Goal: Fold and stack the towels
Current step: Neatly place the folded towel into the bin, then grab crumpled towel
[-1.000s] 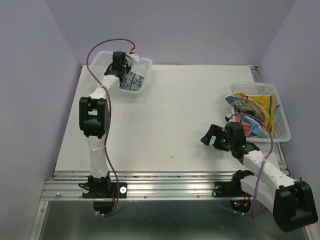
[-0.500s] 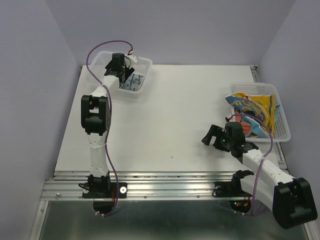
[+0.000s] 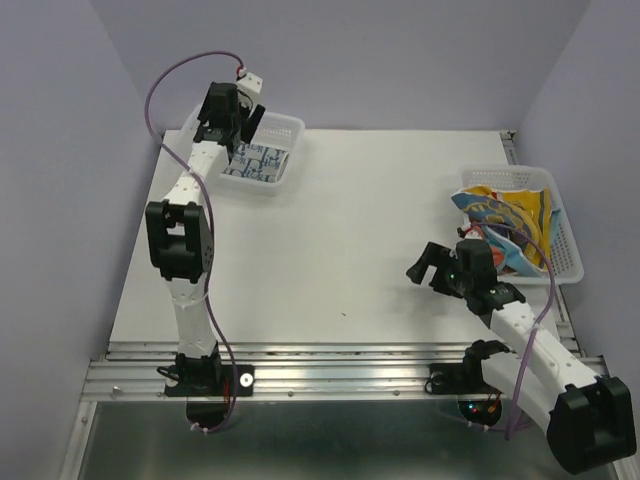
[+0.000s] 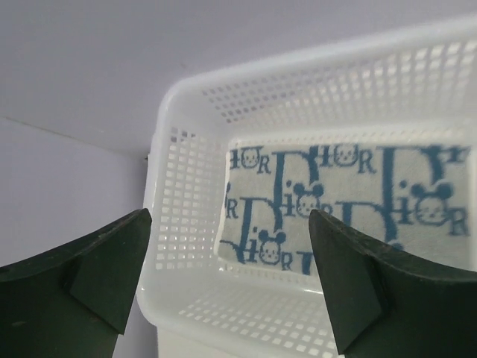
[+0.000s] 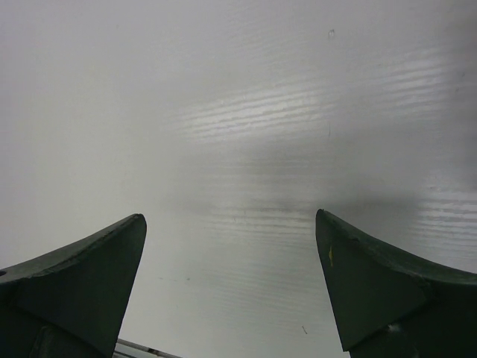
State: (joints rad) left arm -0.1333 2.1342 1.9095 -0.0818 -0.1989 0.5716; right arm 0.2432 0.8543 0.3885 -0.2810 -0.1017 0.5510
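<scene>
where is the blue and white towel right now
In the top view the towel lies flat inside the white mesh basket at the far left corner of the table, just below the open left hand.

At the far left corner of the white table (image 3: 380,230), a white mesh basket (image 3: 290,126) holds a white towel (image 4: 335,209) printed with blue letters and mouse heads, while the white basket (image 3: 572,262) at the table's right edge holds a yellow towel (image 3: 512,210) with navy print, all against lilac walls (image 3: 400,60).
</scene>
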